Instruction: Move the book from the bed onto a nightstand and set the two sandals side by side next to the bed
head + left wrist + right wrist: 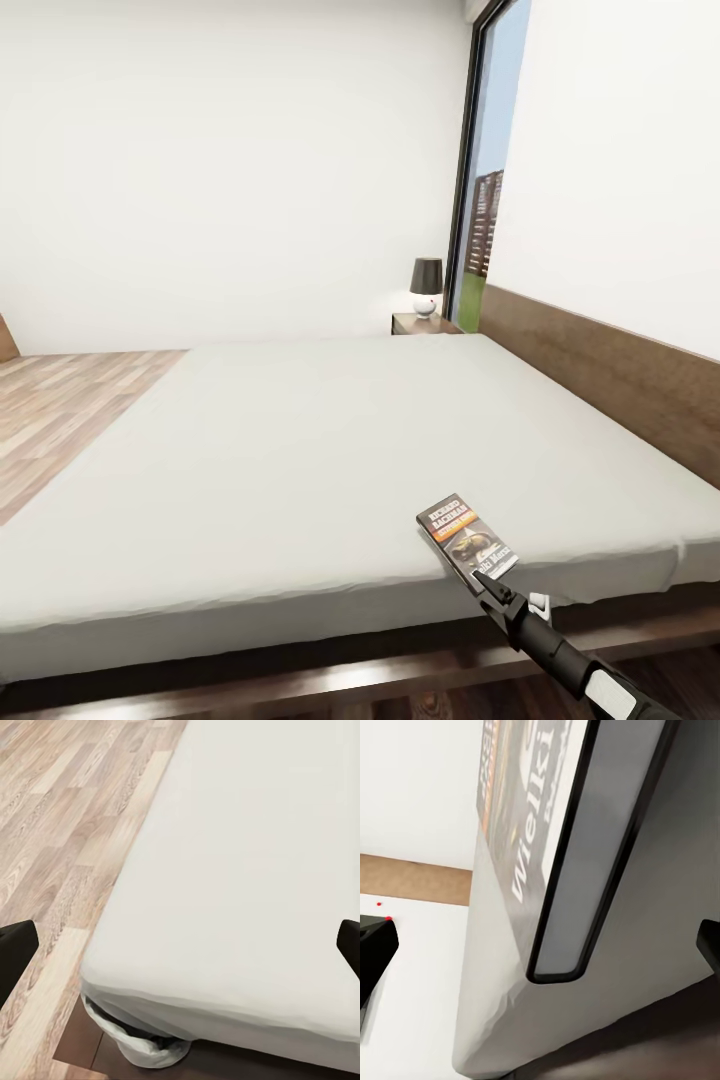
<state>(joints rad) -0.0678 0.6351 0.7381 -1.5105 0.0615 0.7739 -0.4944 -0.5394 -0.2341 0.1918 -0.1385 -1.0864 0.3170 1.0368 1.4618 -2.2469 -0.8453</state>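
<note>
right gripper (492, 585) spread wide at the book (466, 538) — on the bed's (300, 440) near edge.

We see the plain light grey mattress (247, 870) of the bed, its corner overhanging the pale wood-plank floor (67, 832), and our dark fingertips (15, 952) spread wide.

White walls (230, 160) enclose the room, bright and evenly lit. Pale wood-plank floor (60, 410) runs along the left. A tall, dark-framed window (487, 180) in the far right corner shows sky, grass and a distant building. Beside it stands a small lamp (426, 287) with a dark shade and a white base.
</note>
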